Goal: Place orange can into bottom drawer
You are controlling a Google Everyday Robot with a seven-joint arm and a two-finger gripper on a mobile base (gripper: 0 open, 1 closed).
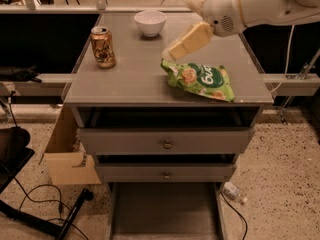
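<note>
The orange can [103, 46] stands upright on the grey cabinet top [135, 79], near its left edge. The bottom drawer [165, 211] is pulled out at floor level, with a bare grey floor. My gripper [179, 28] hangs above the middle of the cabinet top, reaching in from the upper right. It is to the right of the can and well apart from it, just above the green bag's far end. Its cream fingers [189, 40] stand apart and hold nothing.
A white bowl [150, 22] sits at the back of the cabinet top. A green snack bag [200, 79] lies at the front right. Two upper knobbed drawers [166, 143] stand slightly open. A cardboard box [70, 156], cables and a small bottle [233, 192] lie on the floor.
</note>
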